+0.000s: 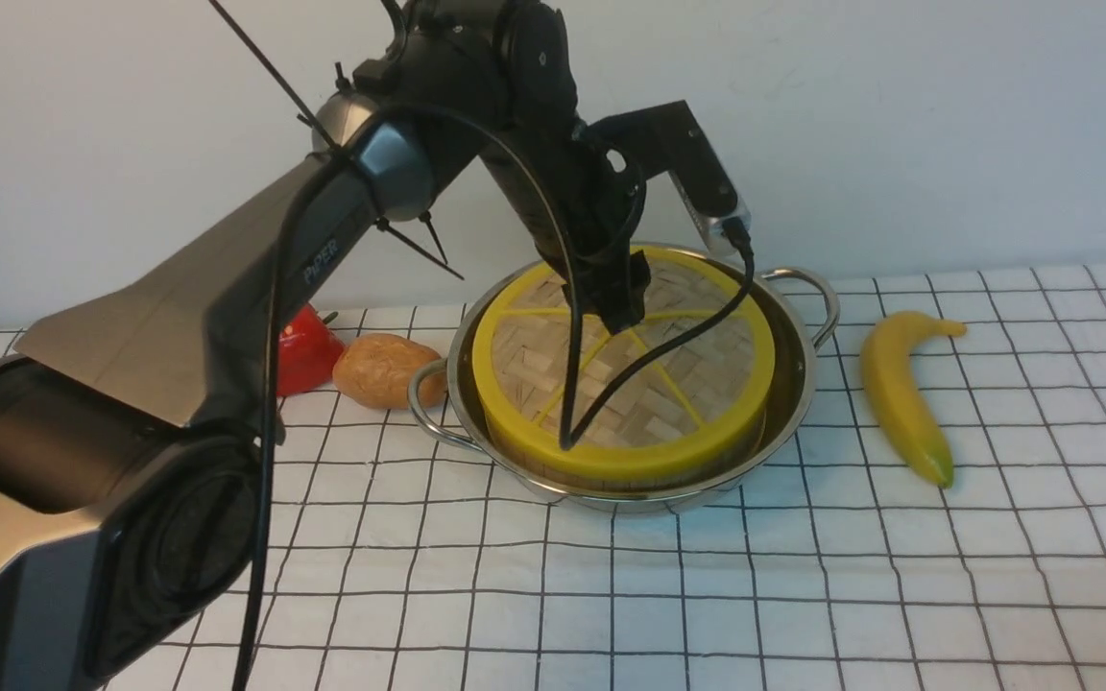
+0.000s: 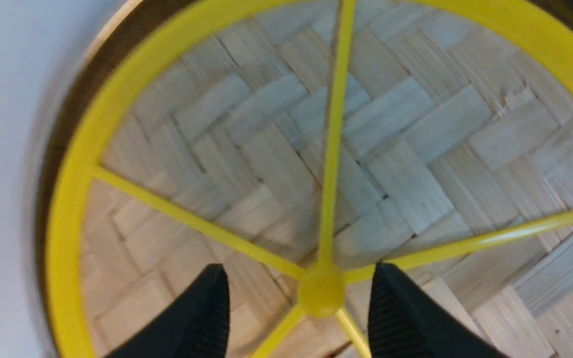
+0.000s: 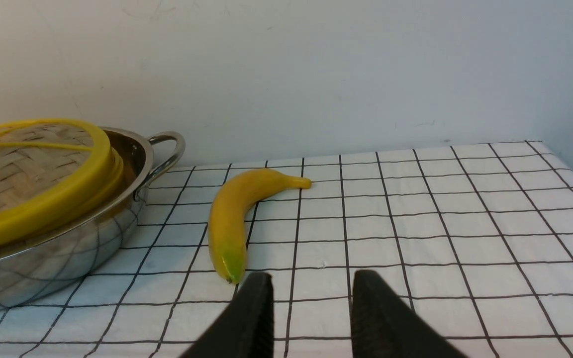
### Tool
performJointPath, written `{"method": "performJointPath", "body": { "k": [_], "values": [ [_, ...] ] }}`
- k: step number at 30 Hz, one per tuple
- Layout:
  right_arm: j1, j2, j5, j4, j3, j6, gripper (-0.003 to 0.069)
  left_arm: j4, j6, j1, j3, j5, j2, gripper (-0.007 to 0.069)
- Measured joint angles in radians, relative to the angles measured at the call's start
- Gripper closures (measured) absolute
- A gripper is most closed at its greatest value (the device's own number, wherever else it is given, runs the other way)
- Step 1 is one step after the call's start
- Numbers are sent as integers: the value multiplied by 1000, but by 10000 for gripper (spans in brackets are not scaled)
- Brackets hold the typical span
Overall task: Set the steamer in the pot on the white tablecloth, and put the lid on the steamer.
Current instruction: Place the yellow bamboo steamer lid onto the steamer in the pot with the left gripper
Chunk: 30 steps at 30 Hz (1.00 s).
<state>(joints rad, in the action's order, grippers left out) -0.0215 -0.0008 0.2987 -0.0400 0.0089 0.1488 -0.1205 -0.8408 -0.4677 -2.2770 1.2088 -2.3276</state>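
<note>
1. The pot [image 1: 789,376] stands on the white tablecloth [image 1: 803,576], toward the back wall.
2. The steamer [image 1: 625,472] sits inside the pot. Only a strip of its yellow edge shows, under the lid's rim.
3. The lid [image 1: 524,369] lies flat on top of the steamer and covers it fully. Its woven face and yellow spokes point up.
4. The left hand [image 1: 625,307] hangs over the middle of the lid, pointing down. In the left wrist view its two black fingers [image 2: 202,318] stand apart on either side of the yellow hub [image 2: 321,297]. There is a gap on each side, so the hand is released and grasps nothing.
5. The right hand [image 3: 310,274] is low over bare cloth on the right, well apart from the pot. Its fingers are spread and nothing sits between them.
6. A banana [image 1: 899,393] lies on the cloth just to the right of the pot.
7. A brown potato [image 1: 380,369] lies to the left of the pot, touching or nearly touching its left handle. A red pepper [image 1: 308,350] sits beside the potato.
</note>
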Motion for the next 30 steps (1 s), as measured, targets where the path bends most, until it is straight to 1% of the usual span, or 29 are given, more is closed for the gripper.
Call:
{"method": "performJointPath", "body": {
  "k": [7,10,14,16,17,30],
  "values": [
    [0,0,0,0,0,0,416,1,3,0,0,-9,-11,270],
    [0,0,0,0,0,0,416,11,3,0,0,-11,-15,301],
    [0,0,0,0,0,0,416,19,3,0,0,-20,-28,407],
    [0,0,0,0,0,0,416,16,8,0,0,-38,-27,487],
    [0,0,0,0,0,0,416,15,11,0,0,-40,-27,506],
    [0,0,0,0,0,0,416,8,9,0,0,-54,-28,508]
  ]
}}
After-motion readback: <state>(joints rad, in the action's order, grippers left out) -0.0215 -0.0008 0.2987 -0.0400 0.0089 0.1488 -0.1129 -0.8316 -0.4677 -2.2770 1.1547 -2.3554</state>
